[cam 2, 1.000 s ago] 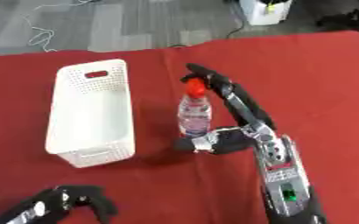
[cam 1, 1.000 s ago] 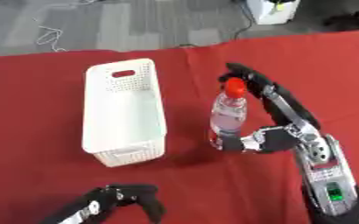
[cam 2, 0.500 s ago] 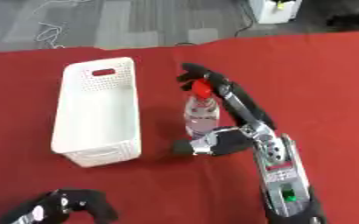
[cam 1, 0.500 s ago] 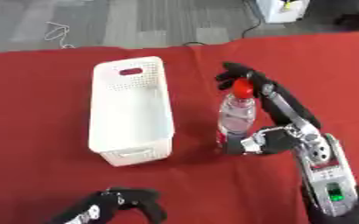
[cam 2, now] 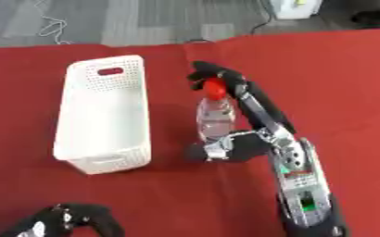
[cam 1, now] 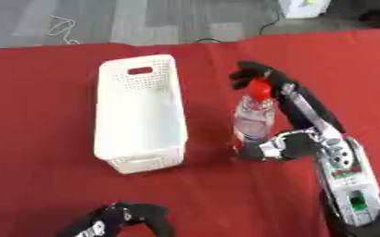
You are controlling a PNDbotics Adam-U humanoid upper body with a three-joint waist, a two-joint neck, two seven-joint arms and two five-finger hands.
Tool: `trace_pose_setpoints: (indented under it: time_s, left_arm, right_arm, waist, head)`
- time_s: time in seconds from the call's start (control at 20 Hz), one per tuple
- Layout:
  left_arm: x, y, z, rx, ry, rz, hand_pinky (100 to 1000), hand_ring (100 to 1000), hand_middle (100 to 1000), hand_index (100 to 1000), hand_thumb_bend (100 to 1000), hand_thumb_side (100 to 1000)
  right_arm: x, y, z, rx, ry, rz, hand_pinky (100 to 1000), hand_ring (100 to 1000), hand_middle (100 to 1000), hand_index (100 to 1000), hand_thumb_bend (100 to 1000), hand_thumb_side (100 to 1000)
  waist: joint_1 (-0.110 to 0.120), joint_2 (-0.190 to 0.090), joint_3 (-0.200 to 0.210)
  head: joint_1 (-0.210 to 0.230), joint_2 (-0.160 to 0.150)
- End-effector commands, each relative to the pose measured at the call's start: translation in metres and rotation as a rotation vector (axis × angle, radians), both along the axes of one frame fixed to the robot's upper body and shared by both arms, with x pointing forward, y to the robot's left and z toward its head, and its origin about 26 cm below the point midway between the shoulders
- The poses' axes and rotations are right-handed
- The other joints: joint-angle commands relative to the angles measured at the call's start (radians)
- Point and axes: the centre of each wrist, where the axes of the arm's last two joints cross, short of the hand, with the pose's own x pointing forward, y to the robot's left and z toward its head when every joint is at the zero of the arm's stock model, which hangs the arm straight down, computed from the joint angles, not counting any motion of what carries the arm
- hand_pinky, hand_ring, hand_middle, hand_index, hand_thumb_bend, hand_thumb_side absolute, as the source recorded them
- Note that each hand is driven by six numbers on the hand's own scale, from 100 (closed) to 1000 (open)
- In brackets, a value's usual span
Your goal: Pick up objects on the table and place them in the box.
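Down in the lower left corner of the frame, the robot's left hand [cam 1: 136,216] peeks in, black and dark, with its fingers curled in and nothing in them. A little above it, in the left middle of the frame, sits a white box [cam 1: 138,148] with lots of tiny holes in its sides and a handle slot at the far end. The box stands on a red tablecloth [cam 1: 47,115] that covers the whole table, and there is nothing inside the box that can be seen. Just to the right of the box, near the middle of the frame, stands a clear plastic bottle [cam 1: 251,121] with a red cap. The bottle is upright, close to the box but not touching it, and it is not in the box. The robot's right hand [cam 1: 288,146] is open around the bottle, not yet gripping it: its long black fingers [cam 1: 262,74] run up the far side and curl over by the red cap, and its thumb is held in front of the bottom of the bottle. The right arm [cam 1: 351,185] comes in from the lower right corner, black and silver, with small red and green marks on it. Along the top of the frame there is grey floor [cam 1: 144,18] with a thin cable lying on it.
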Motion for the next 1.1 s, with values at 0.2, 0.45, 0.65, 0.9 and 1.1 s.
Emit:
trace_pose_setpoints:
  time_s: [0.2,0.45,0.65,0.9,1.1]
  left_arm:
    - [-0.002,-0.002,0.005,0.047,-0.125,-0.061,705,731,602,936,214,829]
    - [-0.002,-0.001,0.004,0.054,-0.130,-0.058,705,726,600,933,211,833]
    - [-0.003,-0.001,0.003,0.057,-0.134,-0.056,705,723,599,929,209,834]
    - [-0.003,-0.001,0.003,0.056,-0.139,-0.057,705,721,598,928,211,832]
    - [-0.003,-0.001,0.003,0.056,-0.141,-0.057,708,720,598,927,208,833]
  right_arm:
    - [-0.007,-0.005,0.014,0.018,-0.054,0.000,859,732,739,910,1000,541]
    - [-0.002,-0.011,0.001,0.017,0.003,-0.022,836,702,704,905,1000,541]
    - [0.004,-0.019,-0.013,0.022,0.063,-0.040,817,684,684,900,1000,541]
    - [0.011,-0.025,-0.028,0.035,0.119,-0.059,799,667,666,894,1000,530]
    - [0.015,-0.028,-0.037,0.042,0.148,-0.073,795,664,663,892,1000,541]
  waist:
    - [0.002,-0.009,-0.004]
    - [0.008,-0.008,-0.017]
    - [0.013,-0.008,-0.022]
    - [0.017,-0.009,-0.027]
    - [0.017,-0.009,-0.025]
  head:
    - [-0.021,0.004]
    - [-0.029,0.016]
    - [-0.033,0.023]
    - [-0.036,0.029]
    - [-0.036,0.029]
